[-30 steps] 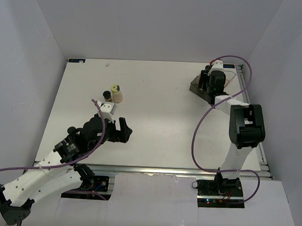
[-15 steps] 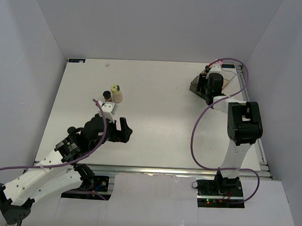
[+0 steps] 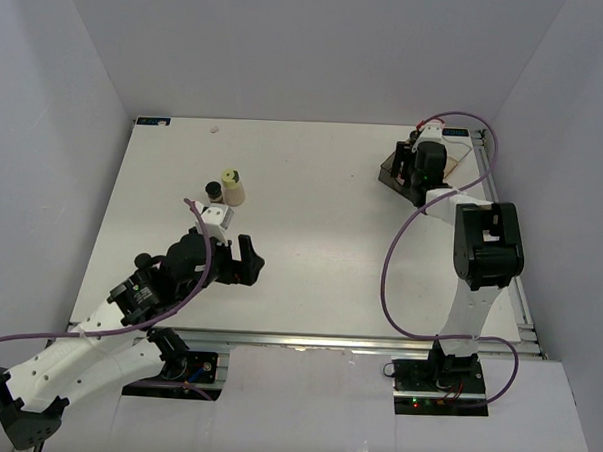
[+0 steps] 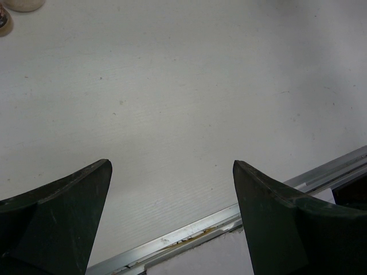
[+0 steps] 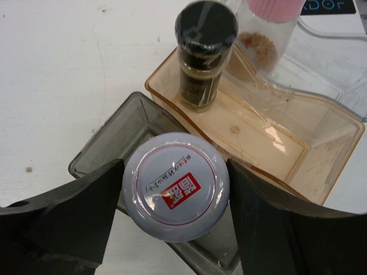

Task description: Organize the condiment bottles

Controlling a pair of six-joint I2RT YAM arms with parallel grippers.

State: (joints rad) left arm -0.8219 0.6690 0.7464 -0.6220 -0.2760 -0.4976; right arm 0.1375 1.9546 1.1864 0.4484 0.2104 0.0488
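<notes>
- Since a second ago the right arm has edged a little toward the table's far side, its wrist now sitting further over the trays at the far right corner; the left arm has barely shifted.
- White-capped bottle (image 5: 176,186), a red label on its lid, sits between the right fingers (image 5: 69,217), which are opening on both sides of the cap. It is above the grey tray (image 5: 106,143).
- Black-capped bottle (image 5: 205,54) stands upright at the far end of the amber tray (image 5: 287,166), which lies just beside the grey one.
- Pink-capped bottle (image 5: 269,28), brown granules inside, is just behind the black-capped one; whether it stands in the amber tray I cannot tell.
- Cream bottle (image 3: 231,188) with a pale yellow cap and a dark bottle (image 3: 214,191) stand touching or nearly so on the left half of the table (image 3: 322,207), well apart from the trays.
- Left fingers (image 4: 57,212) are spread wide with nothing between them, high over bare table near its front edge, the two left-side bottles just beyond.
</notes>
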